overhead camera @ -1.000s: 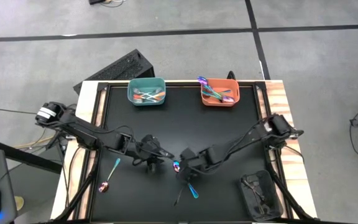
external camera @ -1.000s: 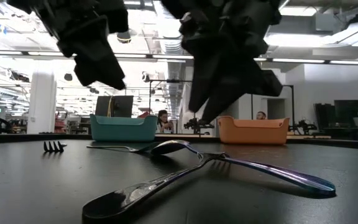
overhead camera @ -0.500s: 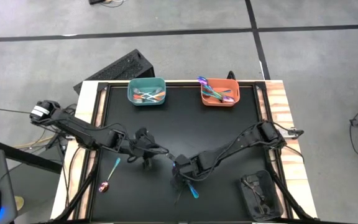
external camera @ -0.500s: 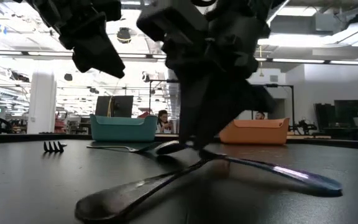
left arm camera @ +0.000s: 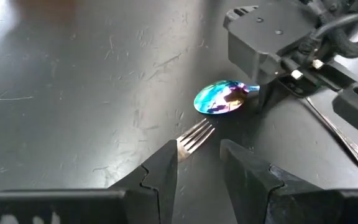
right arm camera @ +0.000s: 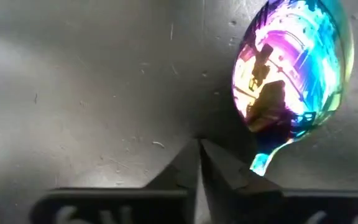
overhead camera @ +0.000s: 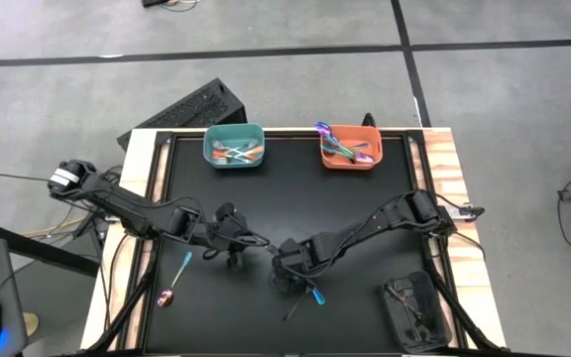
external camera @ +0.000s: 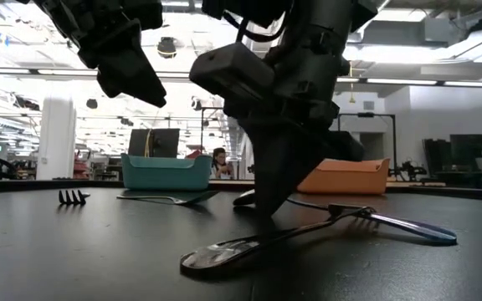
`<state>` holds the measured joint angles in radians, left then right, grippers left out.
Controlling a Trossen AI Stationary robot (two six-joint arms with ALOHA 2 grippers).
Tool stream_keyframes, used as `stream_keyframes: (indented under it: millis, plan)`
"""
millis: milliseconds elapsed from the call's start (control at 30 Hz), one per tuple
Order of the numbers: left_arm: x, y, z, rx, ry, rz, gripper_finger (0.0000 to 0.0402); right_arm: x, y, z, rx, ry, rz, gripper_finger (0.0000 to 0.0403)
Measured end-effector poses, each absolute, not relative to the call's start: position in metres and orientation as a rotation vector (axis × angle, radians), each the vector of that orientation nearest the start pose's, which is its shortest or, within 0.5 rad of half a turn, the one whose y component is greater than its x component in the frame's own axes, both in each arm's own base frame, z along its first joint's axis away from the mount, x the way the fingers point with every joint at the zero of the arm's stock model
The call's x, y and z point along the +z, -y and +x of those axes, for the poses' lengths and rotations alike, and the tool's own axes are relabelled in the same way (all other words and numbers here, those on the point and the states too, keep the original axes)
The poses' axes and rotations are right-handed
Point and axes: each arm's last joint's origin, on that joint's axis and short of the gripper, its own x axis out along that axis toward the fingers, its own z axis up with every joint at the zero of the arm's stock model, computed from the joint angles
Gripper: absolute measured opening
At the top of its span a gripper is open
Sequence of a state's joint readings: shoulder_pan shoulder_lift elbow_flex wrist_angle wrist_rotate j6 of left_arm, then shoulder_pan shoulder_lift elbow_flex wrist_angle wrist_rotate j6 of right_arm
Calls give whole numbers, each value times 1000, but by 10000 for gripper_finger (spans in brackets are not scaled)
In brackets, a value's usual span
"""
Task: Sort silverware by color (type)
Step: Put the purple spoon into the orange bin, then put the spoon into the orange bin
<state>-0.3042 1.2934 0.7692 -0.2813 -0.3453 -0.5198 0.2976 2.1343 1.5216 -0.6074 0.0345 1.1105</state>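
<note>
Spoon [right arm camera: 294, 65] bowl points toward 1 o'clock; right tool [right arm camera: 199, 163], lowered since, apparently pinched together beside it.

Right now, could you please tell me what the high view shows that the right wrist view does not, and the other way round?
Only the high view shows the teal bin and the orange bin, both holding silverware, a teal-handled spoon lying at the left, and the left gripper beside the right one.

Only the right wrist view shows the iridescent spoon bowl close up, with the right gripper tips meeting on the mat just beside it, not around it.

Both show the black mat and the right gripper low over it.
</note>
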Motion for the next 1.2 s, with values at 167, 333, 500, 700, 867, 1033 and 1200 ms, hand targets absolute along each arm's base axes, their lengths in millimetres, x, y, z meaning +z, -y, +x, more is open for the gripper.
stream_keyframes:
  millis: [167,333,500,700,867,1033,1200]
  plan:
    - [218,67,247,237,-726,-235,110,173,-119,404,-463,-1109,733,10]
    - [218,66,247,259,-717,-228,110,220,-112,384,-542,-1001,659,6]
    - [218,66,247,268,-713,-227,110,262,-96,357,-607,-935,534,5]
    - [219,66,247,290,-703,-277,110,284,-60,341,-666,-959,513,19]
    - [219,64,247,340,-680,-305,110,266,-60,349,-631,-1038,544,61]
    - [219,64,247,375,-663,-329,110,230,-81,366,-583,-1121,562,106]
    - [219,64,247,366,-667,-303,110,194,-100,378,-574,-1210,634,158]
